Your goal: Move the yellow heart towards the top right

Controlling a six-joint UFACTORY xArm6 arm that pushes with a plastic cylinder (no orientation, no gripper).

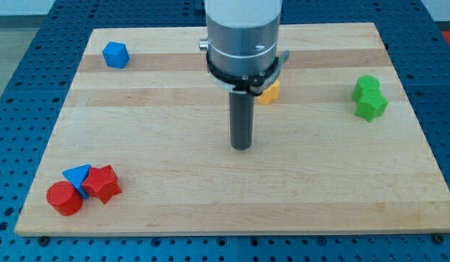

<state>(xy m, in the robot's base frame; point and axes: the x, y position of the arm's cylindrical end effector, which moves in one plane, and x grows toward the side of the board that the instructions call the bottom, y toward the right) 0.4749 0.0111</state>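
Your tip [242, 148] carries no fingers to clench, and the yellow heart [269, 92] sits up and right of it, half hidden behind the arm, so swing under-left first.

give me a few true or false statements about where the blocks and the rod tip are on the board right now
1. My tip touches the yellow heart. False: it rests below the heart in the view, apart from it.
2. The green block sits at the view's right. True.
3. The blue triangle lies between the red cylinder and the red star-like block. True.
4. The blue hexagonal block is at the view's bottom right. False: it is at the top left.
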